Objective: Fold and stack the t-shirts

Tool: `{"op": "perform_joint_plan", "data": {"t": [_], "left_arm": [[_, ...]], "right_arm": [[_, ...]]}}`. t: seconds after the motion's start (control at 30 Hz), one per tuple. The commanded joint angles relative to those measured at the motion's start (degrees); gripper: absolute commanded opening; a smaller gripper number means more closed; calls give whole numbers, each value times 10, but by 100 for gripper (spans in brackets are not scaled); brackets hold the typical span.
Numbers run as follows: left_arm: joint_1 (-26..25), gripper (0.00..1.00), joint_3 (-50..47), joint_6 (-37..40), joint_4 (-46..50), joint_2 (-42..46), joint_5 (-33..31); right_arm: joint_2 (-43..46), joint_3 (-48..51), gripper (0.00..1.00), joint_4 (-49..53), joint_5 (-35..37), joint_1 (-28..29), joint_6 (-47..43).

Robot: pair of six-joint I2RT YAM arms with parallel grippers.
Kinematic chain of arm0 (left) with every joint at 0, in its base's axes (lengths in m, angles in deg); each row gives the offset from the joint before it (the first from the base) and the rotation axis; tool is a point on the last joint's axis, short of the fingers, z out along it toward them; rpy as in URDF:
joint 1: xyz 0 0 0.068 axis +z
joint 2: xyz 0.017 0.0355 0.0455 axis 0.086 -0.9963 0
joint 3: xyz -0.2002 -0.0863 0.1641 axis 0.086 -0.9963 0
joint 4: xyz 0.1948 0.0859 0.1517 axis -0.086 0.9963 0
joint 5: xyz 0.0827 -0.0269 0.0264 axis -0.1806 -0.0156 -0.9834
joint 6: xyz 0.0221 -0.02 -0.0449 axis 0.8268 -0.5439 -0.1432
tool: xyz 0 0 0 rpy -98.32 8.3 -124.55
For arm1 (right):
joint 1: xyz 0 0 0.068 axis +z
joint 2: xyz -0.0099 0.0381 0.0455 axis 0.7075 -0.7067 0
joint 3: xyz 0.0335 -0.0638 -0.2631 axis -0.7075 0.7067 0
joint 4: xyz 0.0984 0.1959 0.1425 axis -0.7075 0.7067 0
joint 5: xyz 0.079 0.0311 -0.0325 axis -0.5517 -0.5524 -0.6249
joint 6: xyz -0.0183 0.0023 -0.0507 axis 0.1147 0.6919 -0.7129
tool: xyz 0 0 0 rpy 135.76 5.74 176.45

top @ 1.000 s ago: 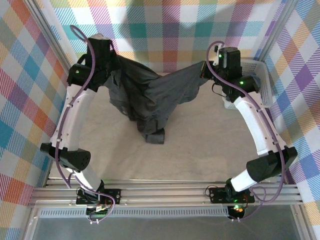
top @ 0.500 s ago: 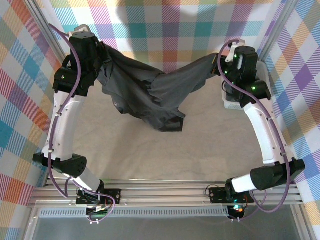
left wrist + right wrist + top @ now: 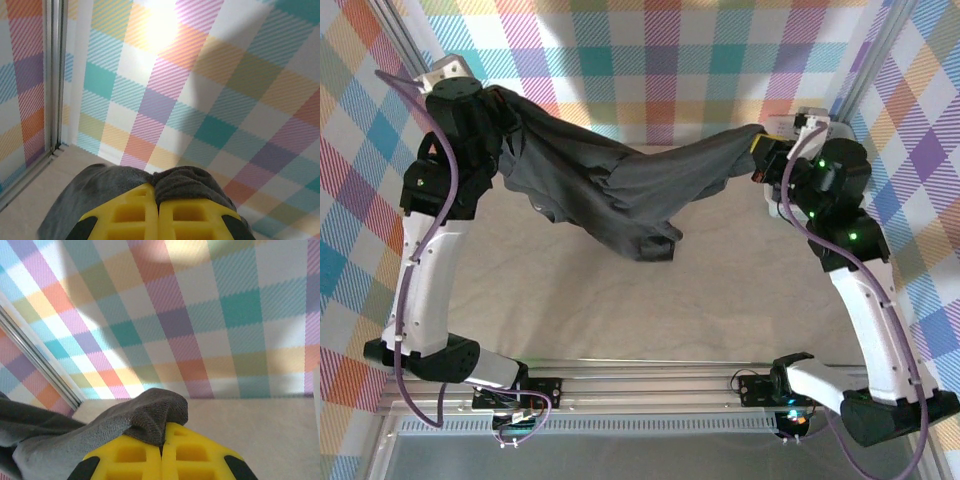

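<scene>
A dark grey t-shirt [image 3: 620, 190] hangs stretched in the air between both arms, sagging in the middle with a bunched fold dangling lowest at its centre. My left gripper [image 3: 492, 98] is raised at the far left and is shut on one end of the t-shirt [image 3: 125, 182]; its yellow fingers [image 3: 135, 212] pinch the cloth. My right gripper [image 3: 757, 140] is raised at the far right, shut on the other end of the t-shirt [image 3: 145, 417], with cloth draped over its yellow fingers [image 3: 132, 455].
The beige table top [image 3: 620, 300] lies below the hanging cloth. A white lattice basket [image 3: 775, 208] sits at the right, mostly hidden behind the right arm. Plaid walls [image 3: 670, 60] close in the back and sides, with metal posts at the corners.
Both arms have lifted and swung apart toward the sides, pulling the t-shirt wider and higher; its dangling fold has risen off the table.
</scene>
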Motion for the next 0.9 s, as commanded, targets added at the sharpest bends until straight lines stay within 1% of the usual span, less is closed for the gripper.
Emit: {"op": "perform_joint_plan", "data": {"t": [0.0,0.07,0.17,0.2,0.27,0.3,0.33,0.37,0.4,0.43,0.5,0.53,0.6,0.67,0.73,0.8,0.87], "left_arm": [[23,0,59,-10,5,-71,-2],[37,0,117,-21,43,-152,24],[53,0,203,-16,75,-278,57],[57,8,248,-20,102,-321,69],[57,39,309,-29,150,-380,92],[53,47,316,-38,171,-391,99],[42,52,303,-39,188,-387,97],[28,58,276,-33,197,-375,81],[8,64,217,-29,195,-345,59],[-9,68,133,-34,176,-301,54],[-40,68,-55,-65,121,-203,77],[-60,68,-142,-86,108,-156,89],[-93,67,-253,-127,136,-97,107],[-127,65,-347,-153,156,-49,157],[-182,64,-455,-154,136,1,209],[-231,67,-533,-156,133,26,235],[-258,69,-581,-184,158,24,250]], "right_arm": [[-22,18,0,-27,-4,-1,-6],[-53,19,0,-10,4,-1,-5],[-108,20,0,8,31,0,5],[-127,19,0,17,40,-1,9],[-152,23,0,28,42,-1,18],[-156,35,2,27,38,-1,28],[-154,56,13,20,28,-2,36],[-148,79,26,16,19,-1,45],[-141,98,33,19,17,-1,55],[-132,119,39,27,17,-1,67],[-112,157,44,47,15,0,89],[-102,177,46,60,13,0,102],[-84,209,49,79,5,0,122],[-70,231,50,95,-4,1,128],[-62,246,50,104,-14,2,131],[-65,255,50,104,-26,3,132],[-80,256,50,105,-42,4,132]]}}
